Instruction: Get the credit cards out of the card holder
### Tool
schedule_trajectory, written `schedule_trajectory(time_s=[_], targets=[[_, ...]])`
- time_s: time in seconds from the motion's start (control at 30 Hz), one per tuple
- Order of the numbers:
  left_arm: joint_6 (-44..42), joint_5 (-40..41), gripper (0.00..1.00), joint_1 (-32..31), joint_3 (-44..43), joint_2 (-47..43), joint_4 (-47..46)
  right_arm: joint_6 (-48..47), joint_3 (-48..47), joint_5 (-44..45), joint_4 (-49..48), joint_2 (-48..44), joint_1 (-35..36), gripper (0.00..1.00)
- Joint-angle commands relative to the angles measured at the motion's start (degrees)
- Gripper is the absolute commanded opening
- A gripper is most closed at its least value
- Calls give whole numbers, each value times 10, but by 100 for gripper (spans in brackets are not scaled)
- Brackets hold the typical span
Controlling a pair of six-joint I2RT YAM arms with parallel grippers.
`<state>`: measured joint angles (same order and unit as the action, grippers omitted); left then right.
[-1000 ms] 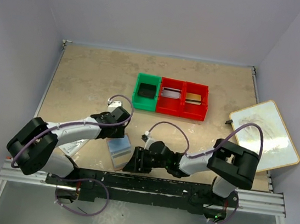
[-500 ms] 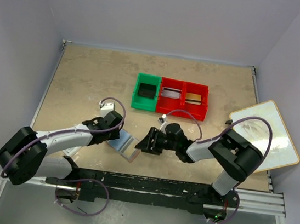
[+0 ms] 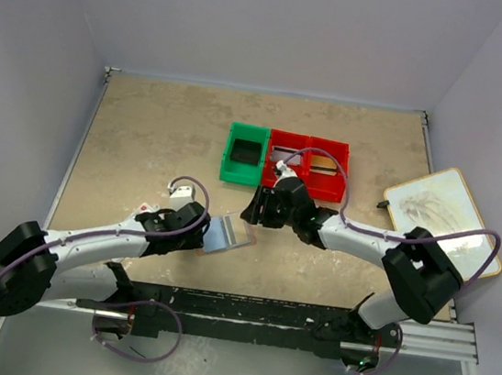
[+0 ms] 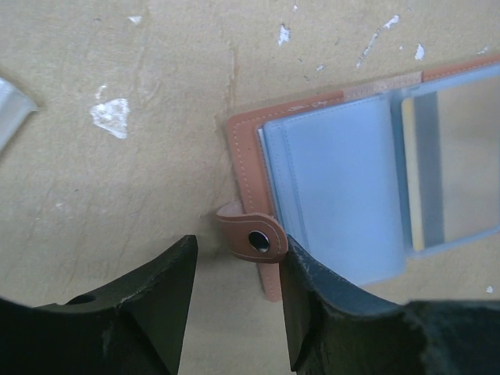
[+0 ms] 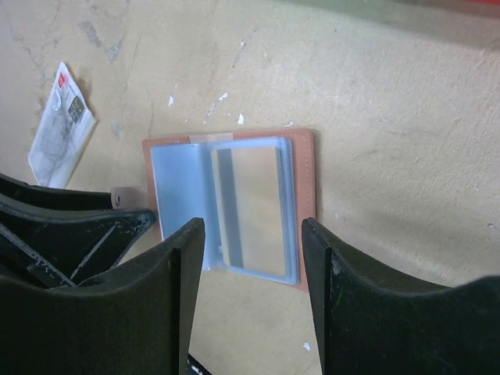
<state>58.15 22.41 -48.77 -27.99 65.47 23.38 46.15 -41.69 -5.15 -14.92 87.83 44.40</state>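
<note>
The card holder [image 5: 183, 183] lies open and flat on the counter [image 3: 147, 137], blue-grey lining up, near the front middle. Seen from overhead, its long axis runs roughly from 8 o'clock to 2 o'clock. What looks like a card [image 4: 449, 156] sits in a clear sleeve on the half toward 2 o'clock. My left end effector [image 4: 237, 262] is at the 8 o'clock edge, released and gripping nothing. Its fingers stand apart, with the snap tab [image 4: 254, 241] lying between them, close against one finger. My right end effector [image 5: 251, 234] hovers over the 2 o'clock end, also released and holding nothing. The sleeve lies straight ahead between its fingers. I judge the right arm nearer the card, and the left placed to pin the holder.
</note>
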Motion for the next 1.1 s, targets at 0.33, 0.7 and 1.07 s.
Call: schedule_trajectory(time_s=[0.33,0.7,1.07], targets=[[-17,8,46,0,-21,25,-52,-66,-96,40,96,55,50,54],[-29,4,34,0,-20,41,-53,-69,-91,-12,66,77,50,49],[-39,13,23,0,-28,42,-38,-66,-100,45,109,62,49,53]])
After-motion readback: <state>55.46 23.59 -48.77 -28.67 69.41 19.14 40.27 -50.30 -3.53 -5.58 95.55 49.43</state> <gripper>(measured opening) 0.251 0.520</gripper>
